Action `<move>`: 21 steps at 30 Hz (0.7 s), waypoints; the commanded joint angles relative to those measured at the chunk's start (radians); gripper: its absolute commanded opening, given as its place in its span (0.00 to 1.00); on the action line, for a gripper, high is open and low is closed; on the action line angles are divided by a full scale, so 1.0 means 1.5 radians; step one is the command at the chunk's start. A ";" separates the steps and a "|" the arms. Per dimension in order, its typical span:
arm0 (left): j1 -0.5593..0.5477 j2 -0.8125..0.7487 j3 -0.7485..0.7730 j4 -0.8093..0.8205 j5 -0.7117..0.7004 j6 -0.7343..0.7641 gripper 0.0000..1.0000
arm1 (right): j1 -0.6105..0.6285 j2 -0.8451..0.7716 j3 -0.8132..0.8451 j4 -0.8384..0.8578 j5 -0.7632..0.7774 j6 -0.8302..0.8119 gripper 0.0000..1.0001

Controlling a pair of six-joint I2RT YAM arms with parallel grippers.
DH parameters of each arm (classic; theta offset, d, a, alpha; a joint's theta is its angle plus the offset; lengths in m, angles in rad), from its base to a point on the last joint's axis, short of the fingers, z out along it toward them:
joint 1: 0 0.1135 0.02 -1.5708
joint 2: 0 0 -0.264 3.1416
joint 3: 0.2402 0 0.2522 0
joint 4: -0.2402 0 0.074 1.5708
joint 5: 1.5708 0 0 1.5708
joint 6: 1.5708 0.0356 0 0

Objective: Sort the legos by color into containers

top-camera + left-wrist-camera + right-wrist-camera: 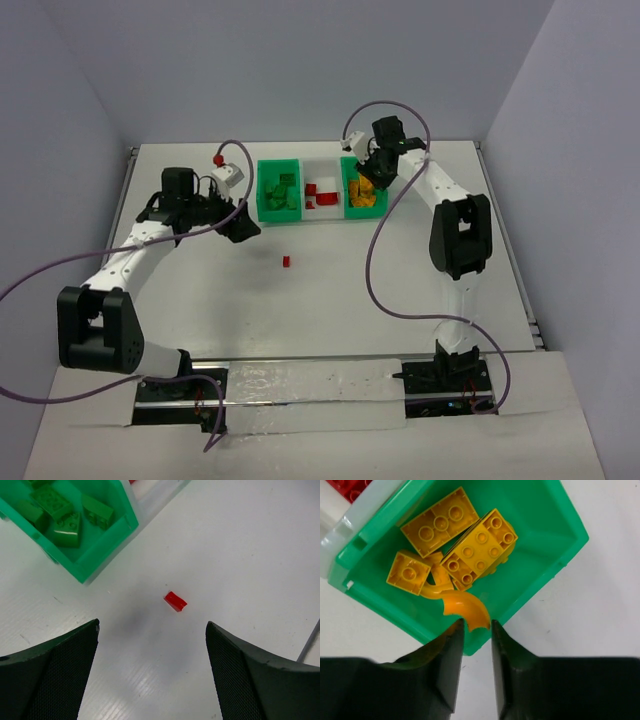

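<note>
Lying on the white table (250, 555) just ahead of the empty, wide-open left gripper (152, 625), the small red plastic lego piece (175, 601) sits centred between its jaws, long axis slanting nearly jaw to jaw, by far nearest this arm.

- Open rectangular plastic bins: three in a row. Two are bright green (280, 217), one is white (323, 166).
- Green studded plastic bricks (67, 530): five showing, one cut off by the frame edge.
- Yellow studded plastic bricks (440, 522): three.
- Curved orange-yellow plastic piece (467, 609): one for certain.
- Small red plastic bits (175, 601): one loose on the white worktop (250, 555), and roughly three in the white bin, too small to count for sure.
</note>
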 commanded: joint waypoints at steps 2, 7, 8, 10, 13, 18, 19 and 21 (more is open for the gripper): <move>-0.015 0.029 -0.004 -0.014 -0.015 0.085 0.92 | 0.005 -0.003 0.052 0.016 0.000 0.015 0.48; -0.028 0.048 -0.007 -0.004 -0.019 0.101 0.91 | 0.016 -0.026 0.049 0.005 -0.025 0.022 0.60; -0.033 0.050 -0.009 -0.002 -0.018 0.104 0.91 | 0.018 -0.032 0.052 0.001 -0.031 0.027 0.60; -0.046 0.054 -0.013 0.003 -0.018 0.119 0.90 | 0.021 -0.045 0.062 -0.010 -0.045 0.044 0.61; -0.085 0.059 -0.015 0.004 -0.046 0.130 0.87 | 0.020 -0.078 0.067 -0.017 -0.068 0.079 0.64; -0.163 0.092 -0.013 0.025 -0.135 0.098 0.80 | 0.018 -0.176 -0.006 0.000 -0.092 0.169 0.96; -0.169 0.110 -0.003 0.022 -0.162 0.066 0.77 | 0.017 -0.190 -0.027 0.001 -0.089 0.181 1.00; -0.182 0.128 0.007 0.016 -0.205 0.010 0.74 | 0.016 -0.235 -0.061 0.008 -0.081 0.215 1.00</move>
